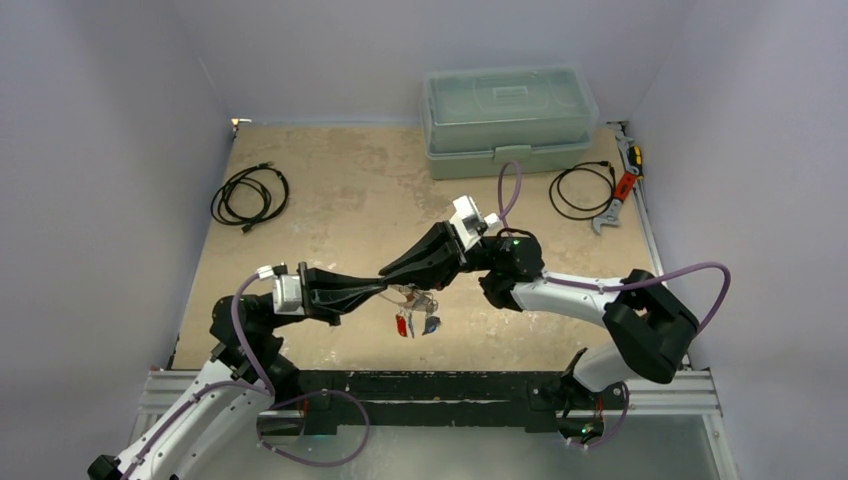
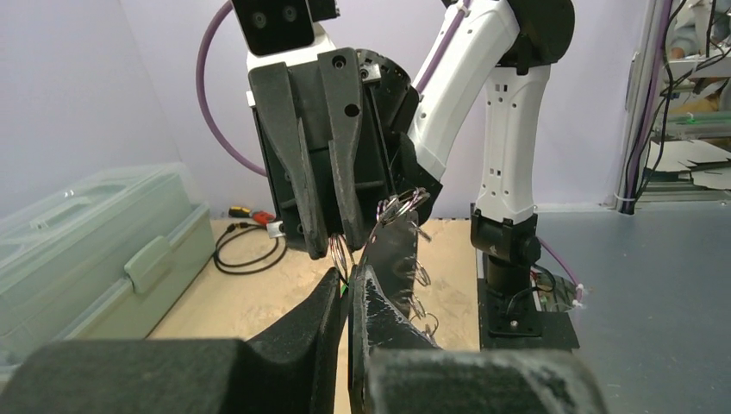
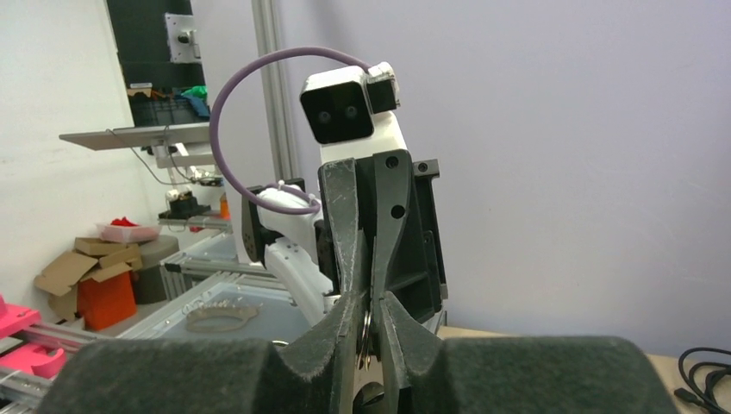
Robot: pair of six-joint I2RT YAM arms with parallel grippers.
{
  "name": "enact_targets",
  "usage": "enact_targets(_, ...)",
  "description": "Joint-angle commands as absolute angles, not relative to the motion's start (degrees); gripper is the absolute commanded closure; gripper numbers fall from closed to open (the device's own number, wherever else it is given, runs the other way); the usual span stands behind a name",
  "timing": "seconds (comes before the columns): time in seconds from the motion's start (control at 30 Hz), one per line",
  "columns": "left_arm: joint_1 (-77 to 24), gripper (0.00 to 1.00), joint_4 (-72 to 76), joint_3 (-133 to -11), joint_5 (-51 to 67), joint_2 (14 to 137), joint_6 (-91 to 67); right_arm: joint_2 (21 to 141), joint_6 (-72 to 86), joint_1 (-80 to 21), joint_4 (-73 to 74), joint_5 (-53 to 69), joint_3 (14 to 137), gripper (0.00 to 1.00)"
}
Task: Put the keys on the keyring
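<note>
Keys (image 1: 415,322) with red and bluish heads hung just below the two meeting end effectors, apparently above the worktop (image 1: 330,200). They dangled from the keyring (image 2: 398,205), whose thin wire arched up just beside the left end effector's tips. The left end effector (image 2: 346,280) had its jaws all but closed, a sliver between them, and the hoop's wire seemed to run down into that pinch. The right end effector (image 3: 369,304), tip to tip with it, was clamped on a small metal loop (image 3: 366,332). Whether that loop belonged to a key or to the hoop could not be told.

Both grips looked slight, on thin round wire. Any twist or pull apart could have let the wire slip from a pinch and dropped the whole bunch. With the tips so crowded, a small misjudged move might have knocked one end effector into the other. A pull in opposite directions could have bent the hoop. The hanging keys might also have slid off an open end if it dipped.
</note>
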State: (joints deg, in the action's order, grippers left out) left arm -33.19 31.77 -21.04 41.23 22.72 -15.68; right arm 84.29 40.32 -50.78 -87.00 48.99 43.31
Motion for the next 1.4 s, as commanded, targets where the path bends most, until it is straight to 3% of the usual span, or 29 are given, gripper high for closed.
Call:
enact_targets(0.0,-32.86,1.0,27.3,-23.5,33.27,22.24,-13.2,83.87,42.35,-52.91,-105.36,53.91,44.99,0.8)
enact_targets(0.2,-32.85,1.0,26.67,-23.52,33.05,21.27,-12.73,82.12,37.85,-52.91,-98.32,54.49,43.46,0.78)
enact_targets(0.37,-32.87,1.0,25.58,-23.81,32.87,21.11,-12.15,77.67,29.91,-52.7,-87.91,55.05,41.93,0.69)
enact_targets(0.53,-32.84,1.0,25.3,-23.78,32.92,21.01,-11.96,68.43,8.98,-51.99,-53.83,51.42,45.64,0.58)
enact_targets(0.67,-32.85,1.0,25.02,-23.85,33.07,21.09,-11.88,65.21,-6.99,-51.05,-25.24,45.75,53.27,0.55)
enact_targets(0.87,-32.87,1.0,19.23,-24.7,25.57,21.42,-10.77,66.29,-10.72,-49.48,-9.97,32.01,58.53,0.53)
enact_targets(0.9,-32.85,0.98,17.32,-25.09,23.2,21.97,-10.68,66.78,-9.51,-49.48,-9.57,28.86,58.47,0.53)
enact_targets(1.0,-32.85,0.62,10.76,-27.39,17.06,24.6,-9.98,67.91,-5.75,-49.48,-11.03,22.82,56.45,0.53)
enact_targets(1.1,-32.87,0.43,4.63,-29.6,7.8,27.99,-12.45,68.85,-1.18,-49.48,-11.93,18.19,54.6,0.52)
enact_targets(1.23,-32.79,0.39,-7.5,-35.17,-8.91,35.96,-17.92,70.47,4.3,-49.48,-11.0,11.28,53.82,0.52)
enact_targets(1.37,-32.75,0.39,-16.27,-40.89,-15.21,46.85,-24.17,74.38,7.48,-49.48,-4.08,7.11,57.46,0.51)
